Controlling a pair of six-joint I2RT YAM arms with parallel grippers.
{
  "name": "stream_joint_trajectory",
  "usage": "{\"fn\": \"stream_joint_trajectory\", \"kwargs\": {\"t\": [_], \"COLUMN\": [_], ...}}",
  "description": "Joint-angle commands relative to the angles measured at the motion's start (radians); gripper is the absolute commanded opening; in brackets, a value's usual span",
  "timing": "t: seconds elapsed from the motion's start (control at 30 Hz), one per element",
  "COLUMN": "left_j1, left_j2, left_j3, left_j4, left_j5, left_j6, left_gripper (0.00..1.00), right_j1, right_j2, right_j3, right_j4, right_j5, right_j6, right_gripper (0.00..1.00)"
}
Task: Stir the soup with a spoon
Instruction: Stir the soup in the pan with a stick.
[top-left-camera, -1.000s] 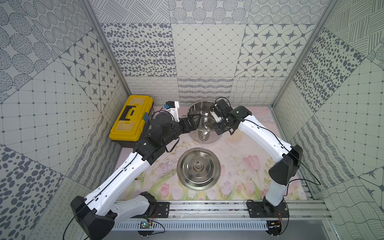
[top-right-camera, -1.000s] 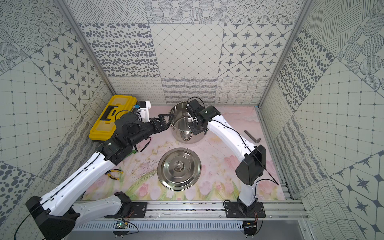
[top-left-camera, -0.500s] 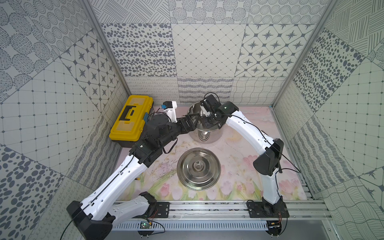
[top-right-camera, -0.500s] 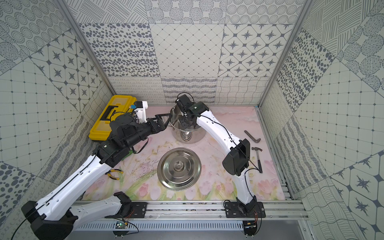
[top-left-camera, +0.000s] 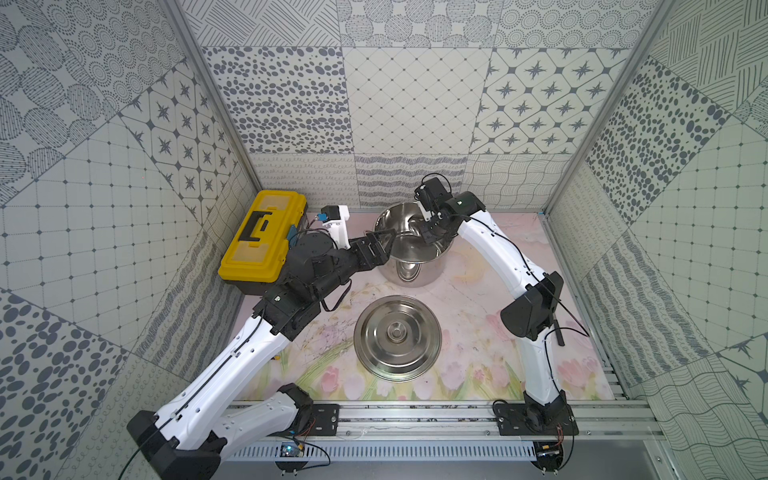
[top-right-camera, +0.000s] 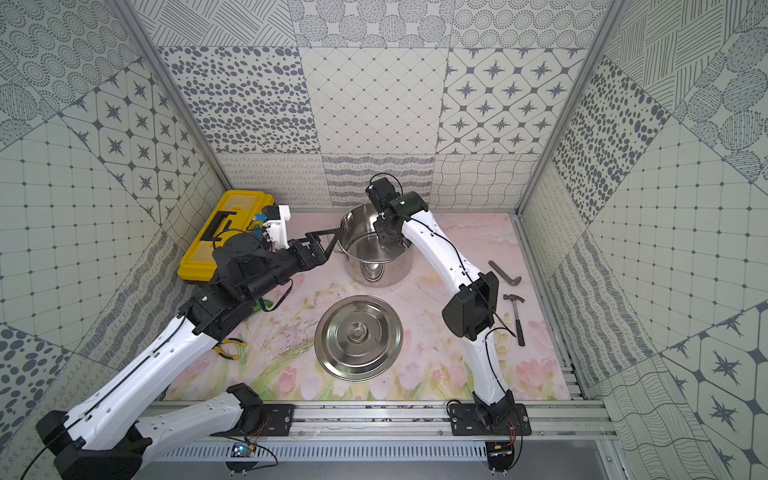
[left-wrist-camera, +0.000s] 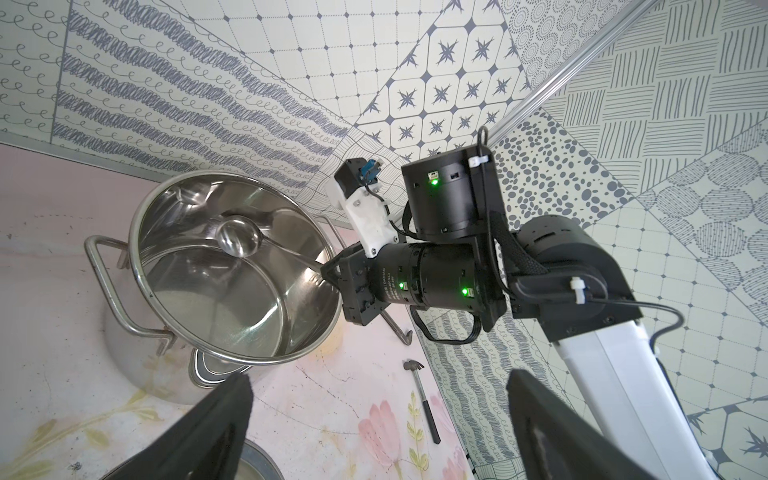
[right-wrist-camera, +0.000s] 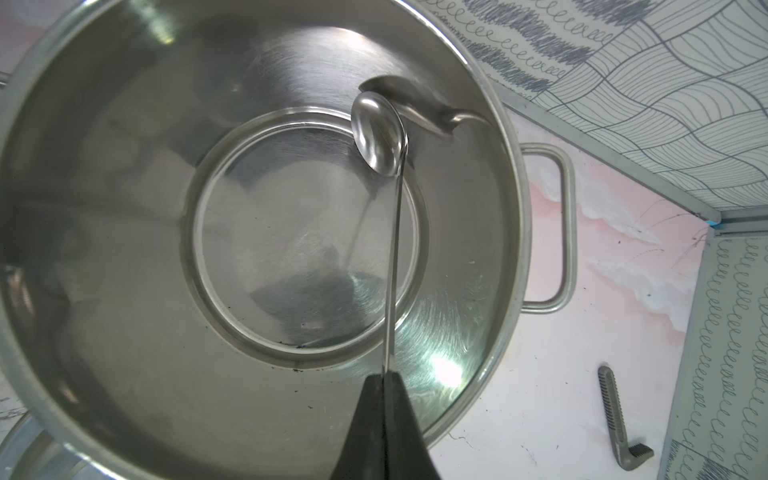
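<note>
Spoon (right-wrist-camera: 379, 137) in right gripper (right-wrist-camera: 385, 377) — inside pot (right-wrist-camera: 124, 104)

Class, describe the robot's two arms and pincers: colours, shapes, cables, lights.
The left arm and right arm: white casings, black joints, thin black cables alongside. Green lights dot the right wrist's black motors. White camera mounts sit at both wrists. The left pincer and right pincer: black, tapering.
</note>
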Motion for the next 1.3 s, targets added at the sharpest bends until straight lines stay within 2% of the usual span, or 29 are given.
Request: {"fn": "stream_joint_trajectory", "kwargs": {"t": [0.0,0.3,0.47,0.83,1.0,1.27], "left_j1": [0.007,0.008,0.007,0.008,0.008,0.007], "left_j2": [0.007,0.032,0.041,0.033,0.015,0.004], "left_j3": [0.004,0.014,0.015,0.011,0.01,0.005], "left_j4": [0.036,0.056,0.064,0.062,0.052,0.047], "left_j5": [-0.002,0.012,0.019,0.028,0.023,0.02], "left_j6": [-0.004,-0.014,-0.025,-0.043,-0.036,-0.02], "left_gripper": [1.0,0.99,0.99,0.99,1.0,1.0], "right_j1": [0.005,0.008,0.03,0.072,0.017,-0.134], "right_j2": [-0.067,-0.246,-0.314,-0.339,-0.388,-0.571], "right_j3": [-0.055,-0.302,-0.383,-0.381,-0.358,-0.481], "right_j4": [0.004,0.058,0.08,0.131,0.152,0.235], "right_j5": [0.023,-0.025,-0.066,-0.182,-0.237,-0.395], "right_j6": [-0.032,0.004,0.044,0.161,0.22,0.293], "right_gripper": [0.0,0.0,0.0,0.0,0.0,0.0]}}
